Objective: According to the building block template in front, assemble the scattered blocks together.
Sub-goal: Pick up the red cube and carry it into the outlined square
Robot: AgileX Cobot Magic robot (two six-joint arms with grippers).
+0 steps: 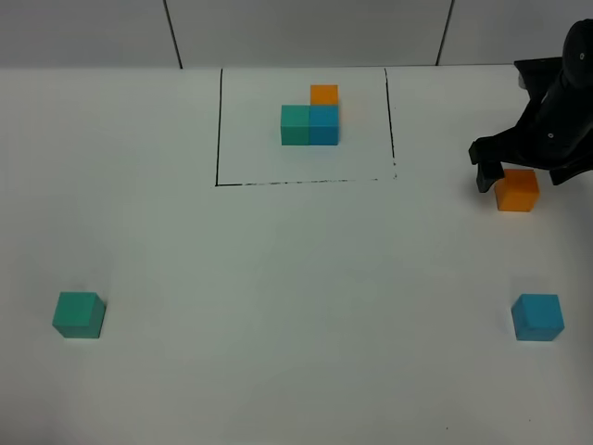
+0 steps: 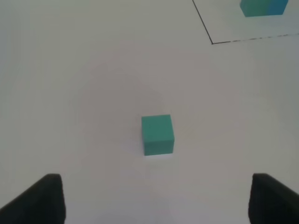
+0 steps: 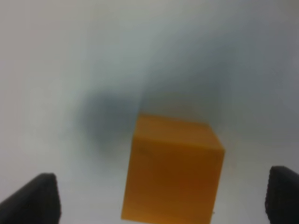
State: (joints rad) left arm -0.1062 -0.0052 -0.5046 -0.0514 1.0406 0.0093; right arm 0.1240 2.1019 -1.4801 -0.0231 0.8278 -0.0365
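White table (image 1: 278, 278) fills the exterior high view, with grey wall panels (image 1: 306, 28) behind it. At the far middle you find the building block template (image 1: 310, 119): a teal-green and a blue cube side by side, an orange cube touching the blue one's far side, all inside a thin black frame (image 1: 219, 130) drawn on the table. Your right hand (image 3: 159, 200) stands released near the right edge, its dark fingers (image 3: 32, 200) spread wide with the orange block (image 1: 517, 190) between them. The wrist view shows bare table on each side of the block, so neither finger touches it. The blue block (image 1: 538, 317) lies nearer the front edge on the same side, well apart from that hand. Your left hand (image 2: 156, 200) is outside the exterior view; its wrist view shows it released too, with the teal-green block (image 2: 158, 134) resting on the table ahead of it, in line with the gap and clear of both fingers, at the front left.
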